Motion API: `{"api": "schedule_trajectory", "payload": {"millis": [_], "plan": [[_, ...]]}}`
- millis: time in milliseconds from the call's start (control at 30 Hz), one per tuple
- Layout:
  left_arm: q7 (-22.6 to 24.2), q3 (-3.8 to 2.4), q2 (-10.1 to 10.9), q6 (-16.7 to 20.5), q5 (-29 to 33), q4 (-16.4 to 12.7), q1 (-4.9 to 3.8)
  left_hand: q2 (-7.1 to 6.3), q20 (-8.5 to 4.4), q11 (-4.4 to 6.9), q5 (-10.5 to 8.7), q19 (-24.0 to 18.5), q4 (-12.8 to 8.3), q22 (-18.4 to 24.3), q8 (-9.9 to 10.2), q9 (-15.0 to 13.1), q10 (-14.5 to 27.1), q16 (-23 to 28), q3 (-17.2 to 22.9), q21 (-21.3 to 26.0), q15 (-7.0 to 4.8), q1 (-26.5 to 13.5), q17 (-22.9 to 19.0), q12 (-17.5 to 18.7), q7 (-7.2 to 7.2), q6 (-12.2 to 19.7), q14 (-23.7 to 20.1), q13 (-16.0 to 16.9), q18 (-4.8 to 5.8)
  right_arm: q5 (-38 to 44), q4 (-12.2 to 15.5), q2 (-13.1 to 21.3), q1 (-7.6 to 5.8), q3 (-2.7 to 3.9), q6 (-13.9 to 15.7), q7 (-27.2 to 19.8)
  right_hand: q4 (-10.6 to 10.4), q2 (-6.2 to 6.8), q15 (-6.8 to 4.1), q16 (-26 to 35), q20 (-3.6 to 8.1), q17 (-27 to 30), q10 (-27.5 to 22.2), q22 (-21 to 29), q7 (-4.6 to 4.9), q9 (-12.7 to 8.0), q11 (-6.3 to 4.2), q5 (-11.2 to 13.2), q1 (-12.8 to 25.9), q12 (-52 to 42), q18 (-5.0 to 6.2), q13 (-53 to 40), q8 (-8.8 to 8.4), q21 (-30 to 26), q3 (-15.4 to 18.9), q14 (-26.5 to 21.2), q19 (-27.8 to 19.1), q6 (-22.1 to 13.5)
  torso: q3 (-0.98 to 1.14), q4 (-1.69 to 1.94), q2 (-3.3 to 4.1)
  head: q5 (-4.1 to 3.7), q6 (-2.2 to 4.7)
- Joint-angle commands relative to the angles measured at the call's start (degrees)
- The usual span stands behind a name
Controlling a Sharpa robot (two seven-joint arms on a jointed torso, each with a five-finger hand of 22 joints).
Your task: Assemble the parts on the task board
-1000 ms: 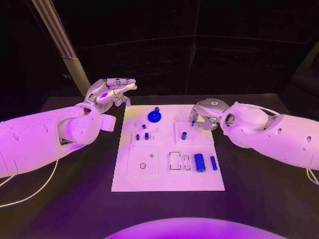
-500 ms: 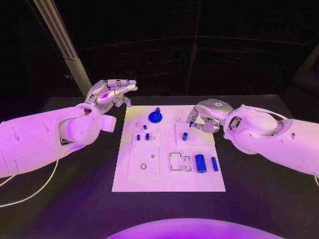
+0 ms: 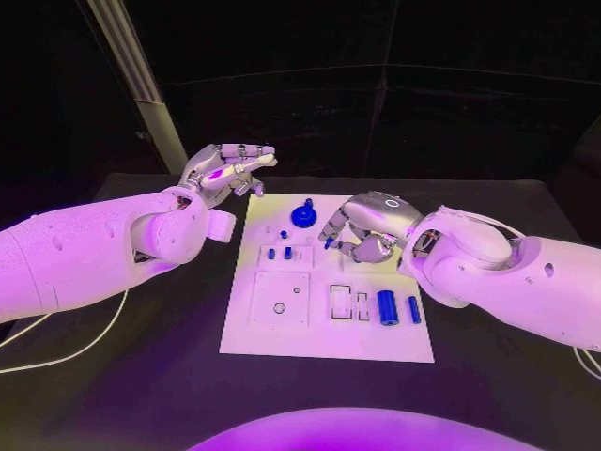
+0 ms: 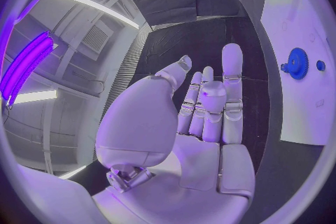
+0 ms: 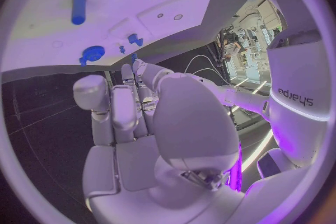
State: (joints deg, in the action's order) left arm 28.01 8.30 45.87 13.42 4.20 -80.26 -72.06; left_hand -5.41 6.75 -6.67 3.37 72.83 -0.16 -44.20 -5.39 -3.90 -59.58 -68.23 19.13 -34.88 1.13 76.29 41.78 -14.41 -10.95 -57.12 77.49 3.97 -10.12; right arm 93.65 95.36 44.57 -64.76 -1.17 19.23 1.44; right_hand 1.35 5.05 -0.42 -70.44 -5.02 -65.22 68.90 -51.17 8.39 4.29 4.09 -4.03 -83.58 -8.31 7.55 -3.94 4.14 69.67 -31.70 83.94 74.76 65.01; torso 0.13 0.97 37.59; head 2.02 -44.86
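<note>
Over the task board (image 3: 325,340) my right hand (image 3: 362,228) hovers, fingers curled; whether it grips anything, I cannot tell. Left hand (image 3: 227,172) waits empty, fingers apart. Blue cylinder (image 3: 386,306) looks small, stiff, light (likely slippery): pinch its midsection.

Magenta light over both arms and task board (image 3: 327,319), background black; wrist views bend hard at edges.

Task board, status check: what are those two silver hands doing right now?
Left hand open, raised off the board's far left corner. Right hand over the task board, fingers curled; grip unclear. Blue gear standing nearby. Nothing blocking.
</note>
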Motion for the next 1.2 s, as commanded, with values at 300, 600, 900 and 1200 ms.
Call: {"api": "schedule_trajectory", "payload": {"millis": [300, 600, 900, 1200], "plan": [[-0.1, -0.04, -1.1, -0.5, 0.2, -0.3, -0.12, 0.12, 0.1, -0.03, 0.28, 0.1, -0.3, 0.0, -0.4, 0.1, 0.4, -0.9, -0.1, 0.1, 0.21, 0.4, 1.1, -0.3, -0.03, 0.4, 0.2, -0.1, -0.28, 1.6, -3.0, -4.8, 4.18, -0.12, -2.5, -1.5, 0.1, -0.03, -0.34, -0.2, 0.04, 0.0, 0.2, -0.1, 0.08, 0.0, 0.17, -0.4, 0.7, 0.1, -0.44, 0.0, -0.16, 0.3, -0.6, 1.8, 0.1, 0.2, 0.01, -0.06, -0.04, 1.53, -0.97], [-0.3, -0.04, -1.6, -0.6, 0.2, -0.4, -0.13, 0.15, 0.11, -0.05, 0.27, 0.1, -0.3, 0.0, -0.4, 0.1, 0.4, -1.0, -0.1, 0.1, 0.23, 0.4, 1.2, -0.3, -0.06, 0.4, 0.2, -0.1, -0.26, 3.8, -6.1, -8.3, 5.43, -0.19, -4.5, 0.1, 0.2, -0.02, -0.31, -0.3, 0.02, -0.1, 0.1, -0.1, 0.13, 0.0, 0.22, -0.4, 0.9, 0.2, -0.45, 0.0, -0.21, 0.3, -0.7, 1.8, 0.1, 0.1, 0.04, 0.04, -0.06, 2.12, -0.92], [-0.4, -0.04, -1.6, -0.7, 0.2, -0.4, -0.14, 0.15, 0.12, -0.07, 0.26, 0.2, -0.3, -0.1, -0.4, 0.1, 0.5, -1.1, -0.1, -0.1, 0.25, 0.3, 1.4, -0.4, -0.08, 0.5, 0.3, -0.1, -0.23, 4.9, -7.2, -9.7, 6.01, -0.21, -5.1, 0.4, 0.2, 0.0, -0.29, -0.3, 0.01, -0.1, 0.1, -0.1, 0.16, 0.0, 0.24, -0.4, 1.0, 0.2, -0.45, 0.0, -0.24, 0.4, -0.7, 1.8, 0.1, 0.1, 0.03, -0.11, -0.07, 2.51, -1.27], [-0.5, -0.04, -1.6, -0.7, 0.2, -0.4, -0.14, 0.15, 0.12, -0.07, 0.26, 0.2, -0.3, -0.2, -0.5, 0.1, 0.5, -1.2, -0.1, -0.1, 0.25, 0.3, 1.5, -0.4, -0.09, 0.5, 0.3, -0.1, -0.23, 6.1, -7.9, -10.5, 6.64, -0.24, -4.9, 0.3, 0.2, 0.01, -0.27, -0.3, -0.01, -0.1, 0.0, -0.1, 0.19, 0.0, 0.27, -0.4, 1.1, 0.3, -0.45, 0.0, -0.27, 0.4, -0.8, 1.8, 0.0, 0.0, 0.09, -0.11, -0.06, 2.46, -1.44]]}}
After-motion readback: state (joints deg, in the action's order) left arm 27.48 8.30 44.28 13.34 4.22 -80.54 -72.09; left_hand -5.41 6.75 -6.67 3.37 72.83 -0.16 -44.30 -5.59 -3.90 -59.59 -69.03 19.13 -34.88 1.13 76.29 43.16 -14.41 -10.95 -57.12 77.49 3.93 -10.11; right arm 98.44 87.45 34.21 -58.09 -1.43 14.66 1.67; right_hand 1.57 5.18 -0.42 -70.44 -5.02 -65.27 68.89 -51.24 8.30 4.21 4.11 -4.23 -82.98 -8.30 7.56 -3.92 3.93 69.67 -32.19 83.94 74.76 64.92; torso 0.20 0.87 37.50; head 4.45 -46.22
